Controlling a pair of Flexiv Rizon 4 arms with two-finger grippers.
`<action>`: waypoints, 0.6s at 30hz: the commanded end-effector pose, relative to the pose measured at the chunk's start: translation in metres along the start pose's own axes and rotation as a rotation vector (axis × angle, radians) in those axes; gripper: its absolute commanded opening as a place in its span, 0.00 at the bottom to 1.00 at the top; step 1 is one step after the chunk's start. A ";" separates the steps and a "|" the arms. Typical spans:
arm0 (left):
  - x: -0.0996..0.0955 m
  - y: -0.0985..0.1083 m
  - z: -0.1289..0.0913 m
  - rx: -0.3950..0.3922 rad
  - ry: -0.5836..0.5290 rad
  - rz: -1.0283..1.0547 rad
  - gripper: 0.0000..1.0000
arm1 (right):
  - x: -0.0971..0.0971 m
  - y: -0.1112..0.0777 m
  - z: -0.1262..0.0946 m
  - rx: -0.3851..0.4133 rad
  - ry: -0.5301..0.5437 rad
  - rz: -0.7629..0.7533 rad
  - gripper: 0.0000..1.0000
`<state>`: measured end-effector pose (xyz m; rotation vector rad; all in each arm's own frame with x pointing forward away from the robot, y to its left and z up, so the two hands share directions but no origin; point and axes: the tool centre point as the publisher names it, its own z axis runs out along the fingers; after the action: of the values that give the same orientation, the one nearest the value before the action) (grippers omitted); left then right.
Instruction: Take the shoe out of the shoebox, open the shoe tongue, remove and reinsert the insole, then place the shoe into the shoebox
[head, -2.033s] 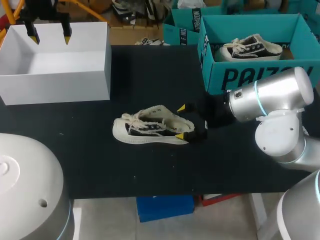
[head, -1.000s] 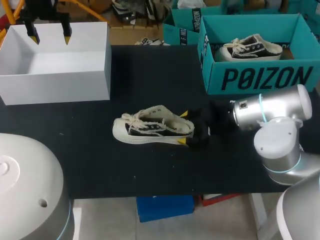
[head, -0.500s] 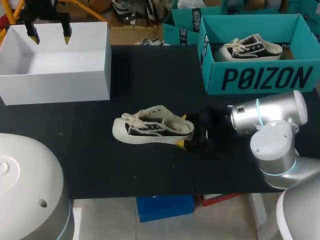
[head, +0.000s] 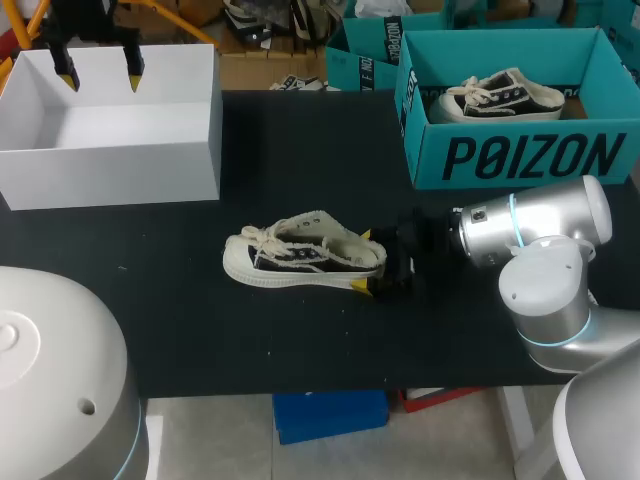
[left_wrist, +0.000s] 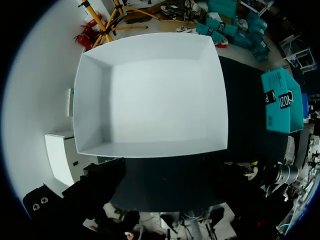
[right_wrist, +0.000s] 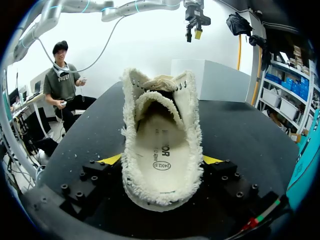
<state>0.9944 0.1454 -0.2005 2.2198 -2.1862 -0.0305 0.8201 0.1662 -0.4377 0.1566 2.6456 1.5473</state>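
A teal box stands on the black table. Inside the box lies a black-and-cream sneaker, its toe toward the box's left wall.

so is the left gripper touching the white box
Apart. The right wrist view shows the left gripper hanging high above the white box with a clear gap between them, and the left wrist view takes in the whole box from above.
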 end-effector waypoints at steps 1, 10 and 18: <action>0.020 0.011 -0.008 -0.001 -0.034 -0.003 1.00 | 0.001 -0.001 0.004 0.001 -0.001 0.001 0.00; 0.075 0.058 -0.009 0.010 -0.119 -0.029 1.00 | 0.001 -0.001 0.004 0.001 -0.001 0.001 0.00; 0.123 0.104 0.002 0.001 -0.134 -0.023 1.00 | 0.001 -0.001 0.004 0.001 -0.001 0.001 0.00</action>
<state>0.9073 0.0321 -0.1950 2.2741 -2.1904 -0.1903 0.8202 0.1663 -0.4379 0.1561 2.6452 1.5488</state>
